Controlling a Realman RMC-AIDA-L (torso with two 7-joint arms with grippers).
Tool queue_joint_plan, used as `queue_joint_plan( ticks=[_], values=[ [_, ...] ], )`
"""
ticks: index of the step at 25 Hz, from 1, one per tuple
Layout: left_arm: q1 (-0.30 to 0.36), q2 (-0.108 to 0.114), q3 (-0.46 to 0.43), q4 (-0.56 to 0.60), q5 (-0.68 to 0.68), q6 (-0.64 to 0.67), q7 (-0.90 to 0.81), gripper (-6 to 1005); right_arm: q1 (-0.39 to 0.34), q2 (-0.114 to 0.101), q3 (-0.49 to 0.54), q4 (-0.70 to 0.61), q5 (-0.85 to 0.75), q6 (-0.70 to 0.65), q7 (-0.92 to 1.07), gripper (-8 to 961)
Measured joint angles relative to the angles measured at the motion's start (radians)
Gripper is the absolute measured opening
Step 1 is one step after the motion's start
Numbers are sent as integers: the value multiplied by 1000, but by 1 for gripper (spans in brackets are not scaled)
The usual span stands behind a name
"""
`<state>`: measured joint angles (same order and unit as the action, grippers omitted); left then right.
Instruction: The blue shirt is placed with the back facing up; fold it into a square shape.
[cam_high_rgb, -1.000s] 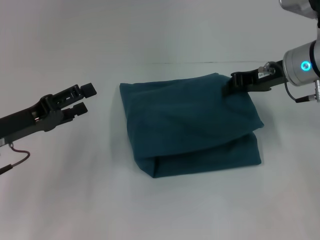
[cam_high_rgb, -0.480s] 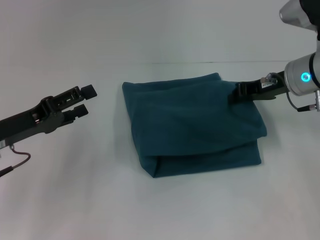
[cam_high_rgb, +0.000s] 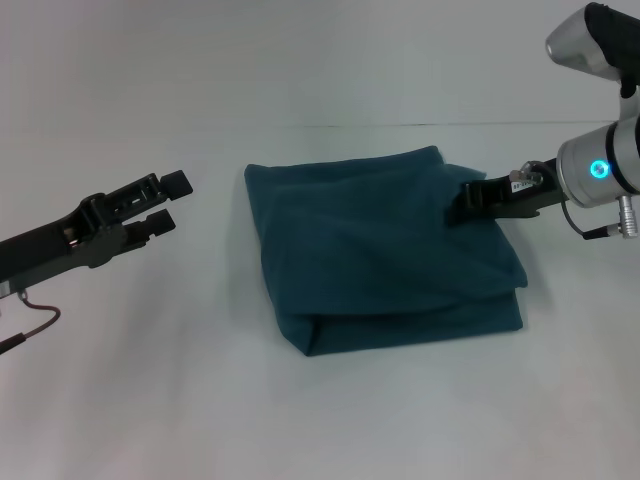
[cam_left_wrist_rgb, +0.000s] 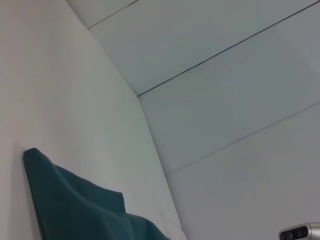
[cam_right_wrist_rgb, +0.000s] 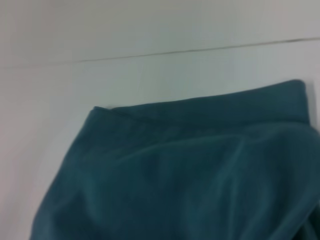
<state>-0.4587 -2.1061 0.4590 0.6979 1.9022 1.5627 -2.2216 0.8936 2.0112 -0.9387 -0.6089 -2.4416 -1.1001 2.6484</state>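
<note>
**Folded blue shirt at mid-counter, right hand at its far right corner**

The blue shirt (cam_high_rgb: 385, 250) is seen in the centre of the head view, laid on the white counter (cam_high_rgb: 150, 380) as a thick, roughly square bundle. Its fabric is a plain dark teal-blue with no lettering visible. Along the near edge a lower layer is exposed beneath the upper fold, which overhangs it and casts a dark seam across the bundle's lower part. Soft diagonal creases are visible across the top surface. The upper left corner is fairly crisp, while the right side is rounded and slightly puffed.

At the left of the frame, the left hand (cam_high_rgb: 170, 198) is held above the bare counter, well apart from the shirt, with its two dark fingers parted by a clear gap and nothing between them. A thin cable is seen hanging below its arm at the lower left edge.

At the right of the frame, the right hand (cam_high_rgb: 462, 205) is placed against the shirt's upper right corner, touching the cloth; its fingers are pinched on the fabric. A glowing blue ring is shown on the wrist behind it.

In the right wrist view the shirt (cam_right_wrist_rgb: 190, 175) fills the lower frame, with the counter and a thin dark line lying beyond it.
</note>
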Motion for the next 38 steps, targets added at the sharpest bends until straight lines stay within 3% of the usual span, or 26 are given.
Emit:
queue_joint_plan(
  ticks=[18,23,32,38],
  values=[
    [-3,0,0,-3,0,-14,0,949,-21,-29,115,-4,28,-130,12,53],
    [-6,0,0,-3,0,-16,0,949,-30,-29,108,15,16,-81,3,54],
    [-3,0,-3,-5,0,-19,0,950,-17,-8,11,26,-26,5,-2,56],
    [-2,0,-6,-5,0,-20,0,949,-20,-6,-23,24,-28,20,-1,289]
  ],
)
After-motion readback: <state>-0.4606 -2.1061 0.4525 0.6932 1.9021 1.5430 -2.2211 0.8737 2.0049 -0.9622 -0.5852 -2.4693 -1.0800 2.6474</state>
